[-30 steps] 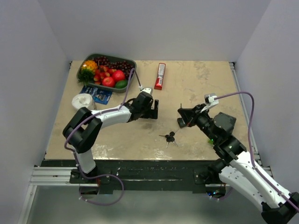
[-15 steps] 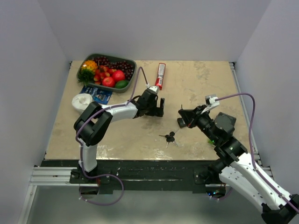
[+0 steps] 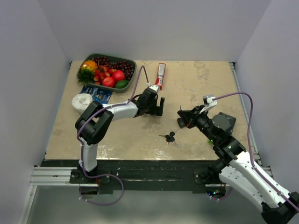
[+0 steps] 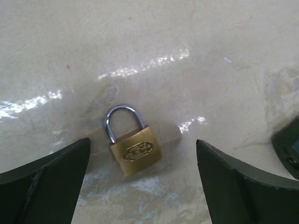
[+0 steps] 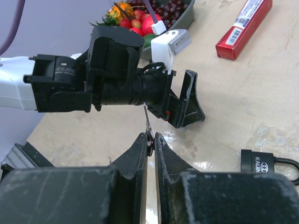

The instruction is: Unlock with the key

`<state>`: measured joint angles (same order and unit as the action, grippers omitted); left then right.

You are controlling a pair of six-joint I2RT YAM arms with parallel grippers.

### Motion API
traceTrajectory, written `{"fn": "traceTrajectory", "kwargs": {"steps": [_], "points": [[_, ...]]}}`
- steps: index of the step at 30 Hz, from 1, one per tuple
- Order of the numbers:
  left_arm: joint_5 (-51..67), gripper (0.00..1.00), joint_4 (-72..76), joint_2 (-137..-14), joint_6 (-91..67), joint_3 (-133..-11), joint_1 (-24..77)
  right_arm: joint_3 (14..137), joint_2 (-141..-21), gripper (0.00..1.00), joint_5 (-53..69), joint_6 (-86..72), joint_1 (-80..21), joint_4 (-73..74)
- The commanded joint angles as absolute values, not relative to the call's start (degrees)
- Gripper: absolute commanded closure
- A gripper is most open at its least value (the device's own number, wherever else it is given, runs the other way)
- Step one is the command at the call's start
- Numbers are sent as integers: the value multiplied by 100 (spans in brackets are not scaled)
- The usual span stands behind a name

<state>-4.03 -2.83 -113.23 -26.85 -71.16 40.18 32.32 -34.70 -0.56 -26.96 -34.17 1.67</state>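
The key (image 3: 169, 137) lies near the bench's front edge, light, stiff, slippery; I would take its black head. The left gripper (image 3: 159, 107) stands spread above the brass padlock (image 4: 135, 151). The right gripper (image 5: 149, 136) pinches a thin metal blade (image 5: 146, 116).

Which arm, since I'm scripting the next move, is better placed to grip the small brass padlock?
Left. The left gripper stands open right over the brass padlock, which lies flat on the table between its fingers. The right gripper is shut on a thin silver blade, so it is occupied.
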Motion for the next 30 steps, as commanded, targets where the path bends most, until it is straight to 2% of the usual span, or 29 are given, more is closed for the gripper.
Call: {"fn": "traceTrajectory", "kwargs": {"steps": [1, 8, 13, 22, 30], "points": [[-1352, 1, -1010, -11382, -2672, -7383, 4025, 3182, -3472, 100, -62, -2707, -3410, -140], [-1135, 1, -827, -11162, -3172, -6839, 4052, 3147, -3524, 100, -26, -2733, -3410, -211], [-1090, 4, -940, -11346, -3190, -7004, 4183, 3120, -3525, 100, -18, -2769, -3401, -237], [-1661, 29, -1485, -11698, -3032, -7286, 4403, 3103, -3463, 100, -26, -2777, -3410, -220], [-2082, 36, -1863, -11874, -2874, -7471, 4482, 3076, -3568, 100, -18, -2848, -3401, -343]]}}
